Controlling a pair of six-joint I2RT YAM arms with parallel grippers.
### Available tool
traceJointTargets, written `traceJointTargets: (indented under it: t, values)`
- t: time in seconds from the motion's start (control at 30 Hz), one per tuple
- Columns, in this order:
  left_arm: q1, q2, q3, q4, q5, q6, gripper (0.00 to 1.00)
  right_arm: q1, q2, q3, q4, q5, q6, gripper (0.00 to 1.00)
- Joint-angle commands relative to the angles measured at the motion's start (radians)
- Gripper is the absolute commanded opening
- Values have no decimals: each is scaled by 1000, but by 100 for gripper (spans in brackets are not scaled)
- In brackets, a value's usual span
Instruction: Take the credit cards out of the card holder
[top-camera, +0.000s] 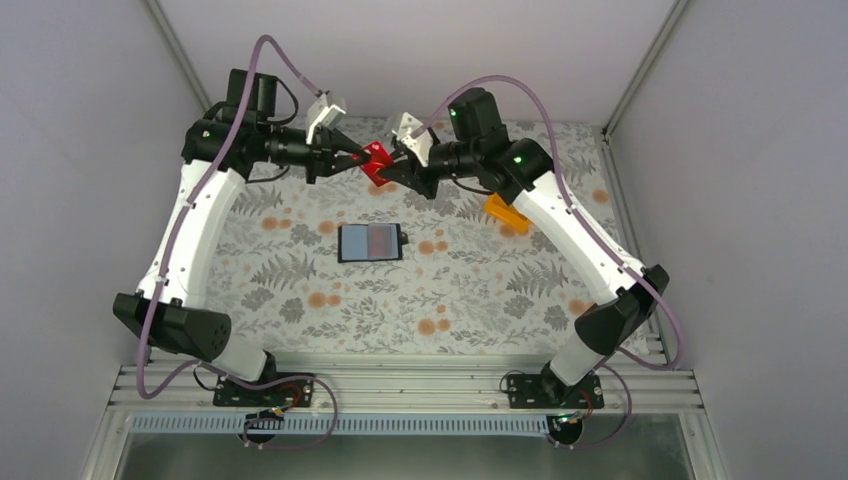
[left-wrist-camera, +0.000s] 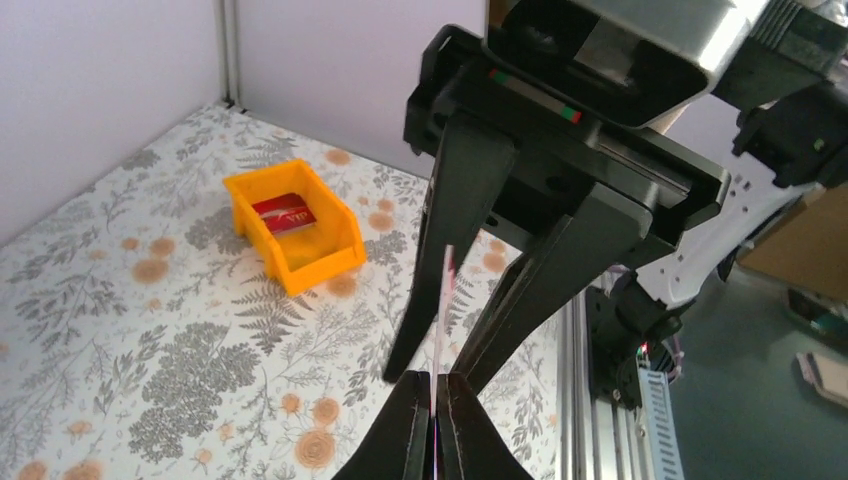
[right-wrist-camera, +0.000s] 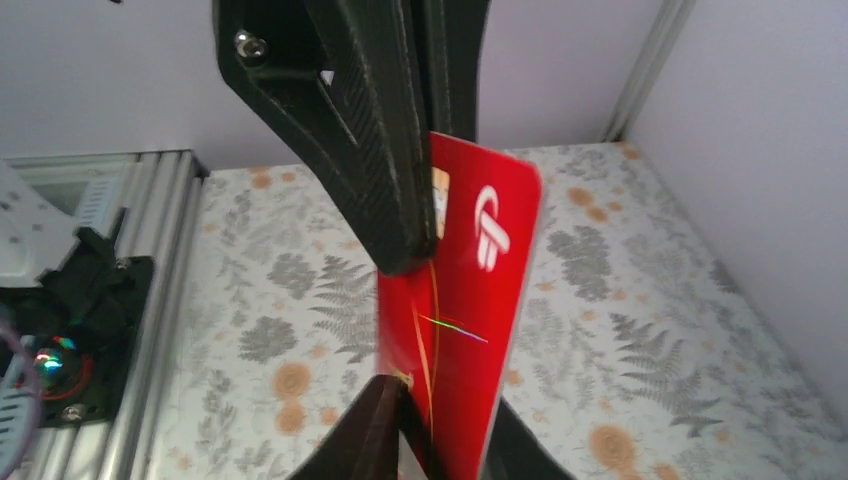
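While only left claw (top-camera: 360, 157) clamps it, the red credit card (right-wrist-camera: 478, 295) shows white markings.

This is a robotics lab test cell: plain white panel walls (top-camera: 80, 150) box in the table on three sides, and two cabled arms (top-camera: 195, 225) are bolted to an aluminium rail (top-camera: 400, 383) at its near edge. The table cover (top-camera: 470, 290) (a homely fern-and-flower print) is the only domestic touch. Beyond the rail, the left wrist view shows a bare floor (left-wrist-camera: 760, 330) and a brown cardboard box (left-wrist-camera: 805, 245).
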Motion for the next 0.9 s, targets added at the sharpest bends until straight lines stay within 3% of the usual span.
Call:
traceJointTargets:
  t: [0.0, 0.07, 0.1, 0.2, 0.27, 0.37, 0.47, 0.57, 0.87]
  values:
    - [44, -13, -1, 59, 1, -151, 2, -22, -9, 42, 63, 95, 5, 42]
    - [93, -15, -22, 103, 3, -227, 2, -24, -18, 36, 123, 282, 23, 75]
    - [124, -13, -34, 131, 10, -280, 2, -25, -19, 36, 157, 404, 32, 79]
    - [236, 7, -91, 250, 60, -554, 2, -3, -4, 72, 233, 687, 11, 74]
    - [298, 24, -161, 361, 99, -751, 2, 65, -12, 58, 301, 780, -67, 71]
    - [332, 39, -248, 488, 153, -987, 2, 215, -71, -114, 536, 857, -273, 72]
    - [333, 46, -256, 519, 149, -1053, 2, 312, -88, -242, 757, 902, -477, 78]
    - [333, 45, -242, 523, 160, -1078, 2, 359, -18, -230, 805, 958, -593, 83]
    - [333, 23, -295, 561, 198, -1133, 2, 405, 138, -303, 1026, 1091, -864, 81]
